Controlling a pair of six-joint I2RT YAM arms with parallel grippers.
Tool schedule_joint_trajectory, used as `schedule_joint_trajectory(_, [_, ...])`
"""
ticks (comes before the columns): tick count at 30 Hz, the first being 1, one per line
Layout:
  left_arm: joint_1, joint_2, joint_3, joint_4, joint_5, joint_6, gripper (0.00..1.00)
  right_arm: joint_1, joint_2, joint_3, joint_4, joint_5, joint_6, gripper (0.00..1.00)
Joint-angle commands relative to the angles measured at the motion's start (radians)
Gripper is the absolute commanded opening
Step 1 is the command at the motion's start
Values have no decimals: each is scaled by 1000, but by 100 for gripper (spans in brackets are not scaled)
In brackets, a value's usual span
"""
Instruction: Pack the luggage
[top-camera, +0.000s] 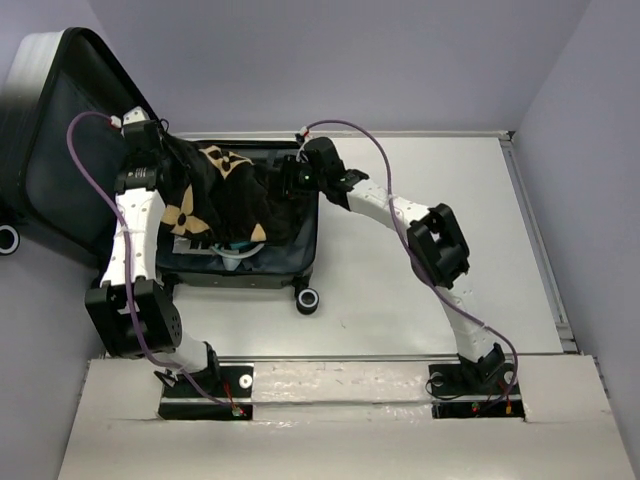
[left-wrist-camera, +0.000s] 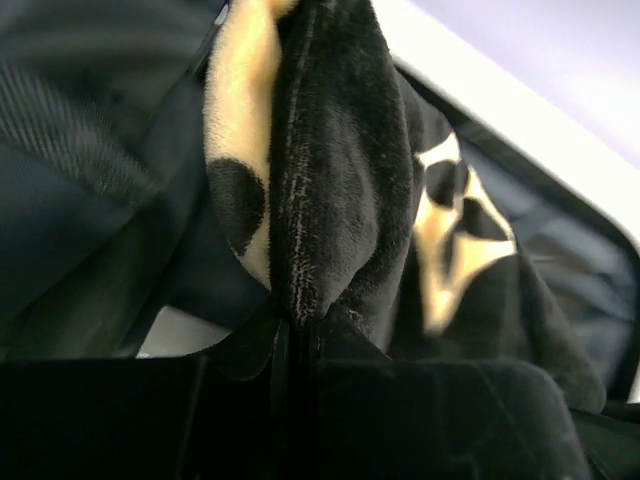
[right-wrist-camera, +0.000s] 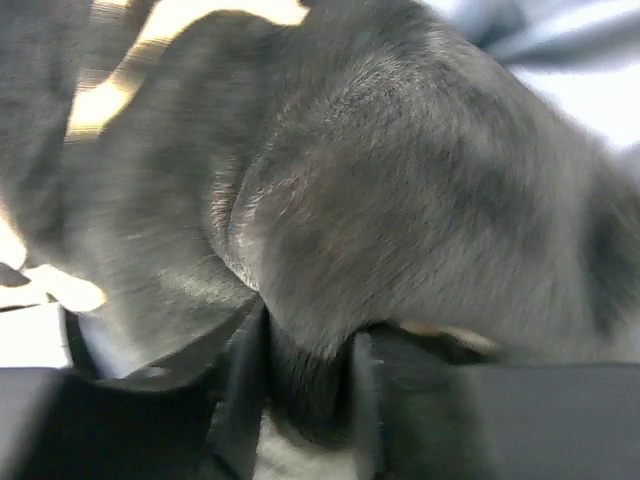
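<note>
Left pincer (left-wrist-camera: 300, 348) clamped on black cloth (left-wrist-camera: 340, 150), open luggage (top-camera: 260, 276) beneath it

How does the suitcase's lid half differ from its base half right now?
The lid half is tipped up at the left; the base half lies flat on the table. The base half holds the black flower-print cloth; the lid half holds nothing visible. Both have dark lining.

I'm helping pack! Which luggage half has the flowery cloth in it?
The half lying flat on the table, under the cloth; the raised lid half shows only lining.
</note>
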Motion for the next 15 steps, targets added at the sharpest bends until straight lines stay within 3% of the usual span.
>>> schedule_joint_trajectory(1, [19, 9, -35, 71, -61, -7, 25, 2, 36, 138, -61, -52, -30, 54])
schedule_joint_trajectory(2, [19, 8, -32, 69, -67, -2, 59, 2, 42, 155, -89, -49, -44, 68])
schedule_joint_trajectory(5, [0, -58, -32, 75, -89, 4, 95, 11, 23, 201, -164, -6, -114, 85])
schedule_joint_trajectory(10, [-107, -248, 10, 11, -238, 30, 99, 20, -21, 310, -296, 81, -209, 95])
schedule_joint_trajectory(15, [-113, -521, -126, -35, -349, -5, 99, 42, -148, 219, -310, 152, -294, 97])
